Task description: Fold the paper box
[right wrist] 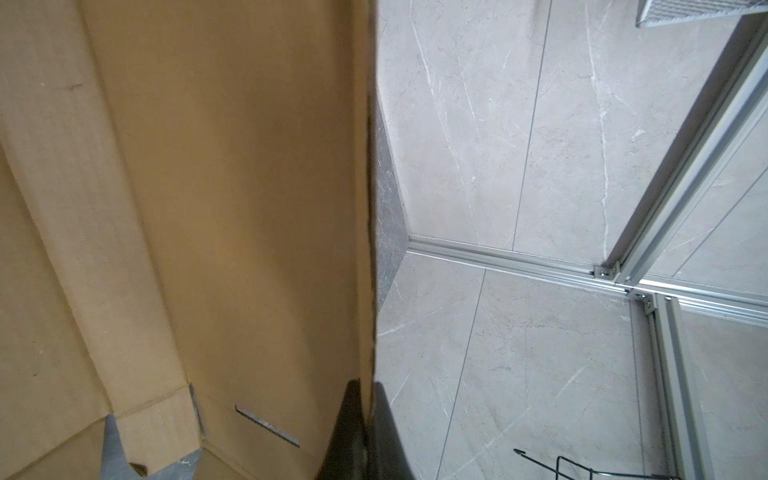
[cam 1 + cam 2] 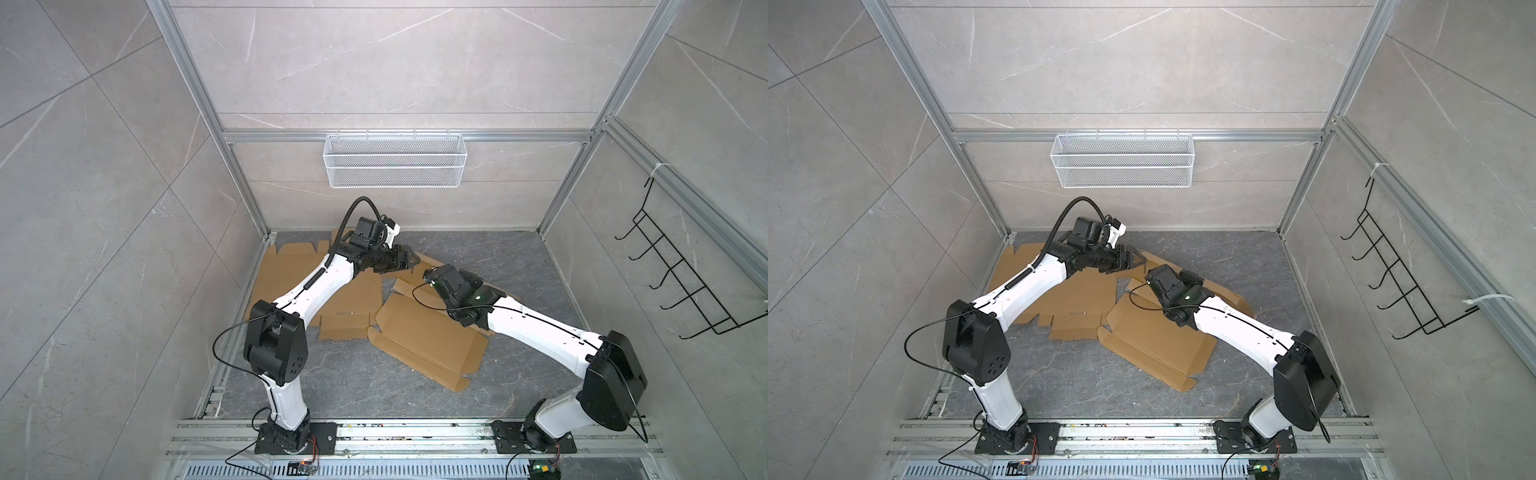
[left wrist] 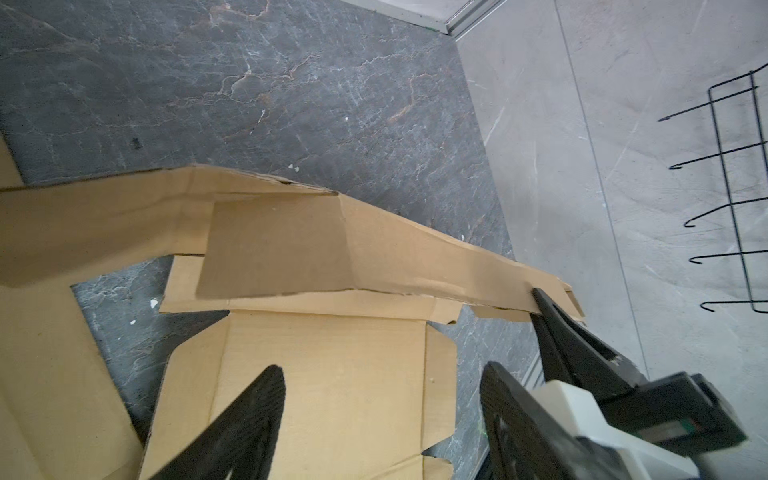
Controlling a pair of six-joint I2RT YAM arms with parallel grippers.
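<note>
On my far left, a flat brown corrugated cardboard sheet (image 2: 286, 270) with notched edges lies on the dark grey marble-patterned tabletop (image 2: 374, 386), pushed toward the left rear corner. My left arm stretches across it.

My left gripper (image 2: 409, 257) hangs over the rear middle of the table. In the left wrist view its two black fingers (image 3: 249, 424) stand wide apart with nothing between them, and only brown cardboard shows below. They touch nothing that I can see.

On the back wall above, a long white wire-mesh basket (image 2: 394, 166) hangs from the aluminium rail.

The paper box (image 2: 428, 336), an unfolded brown cardboard blank, sits in the middle of the table, just right of the sheet. Whether the two overlap I cannot tell. Its near panel lies flat on the tabletop. Along its far side a long narrow flap (image 3: 291, 245) is raised off the surface and runs toward my right arm.

My right gripper (image 1: 365, 390) is clamped on the thin edge of that flap. In the right wrist view the cardboard rises straight out from between the closed black tips. In the left wrist view the same gripper (image 3: 540, 299) pinches the flap's far end. In both top views my own wrist hides this grip.

On the right wall a black wire hook rack (image 2: 683, 261) hangs well apart from everything.
</note>
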